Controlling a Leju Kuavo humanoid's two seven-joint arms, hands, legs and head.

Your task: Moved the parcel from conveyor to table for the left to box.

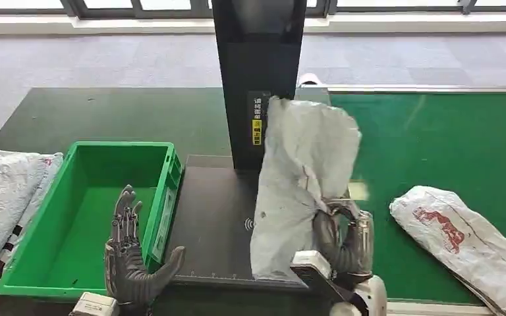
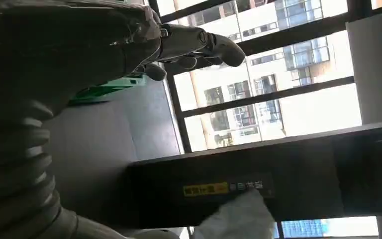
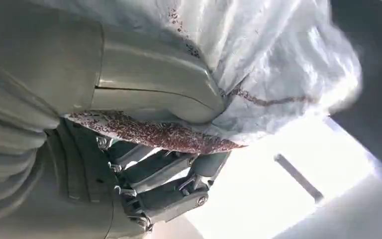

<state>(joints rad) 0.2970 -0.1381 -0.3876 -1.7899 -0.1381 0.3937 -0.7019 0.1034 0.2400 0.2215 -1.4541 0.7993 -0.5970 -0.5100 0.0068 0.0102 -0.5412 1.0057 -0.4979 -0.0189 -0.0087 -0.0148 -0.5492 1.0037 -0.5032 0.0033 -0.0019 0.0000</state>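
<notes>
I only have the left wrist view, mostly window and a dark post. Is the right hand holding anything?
Observer: Yes, the right hand grips a grey parcel, held upright over the dark platform.
Operator: Where's my left hand relative to the box?
Observer: The left hand hovers open over the green crate, which shows nothing inside.
Operator: Any parcels left on the conveyor?
Observer: One white parcel with red print lies on the green belt, to the right.

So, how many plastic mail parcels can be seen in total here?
3. One parcel is gripped upright by the right hand over the dark platform; one lies on the green conveyor; one lies left of the green box. Others may be hidden.
</notes>
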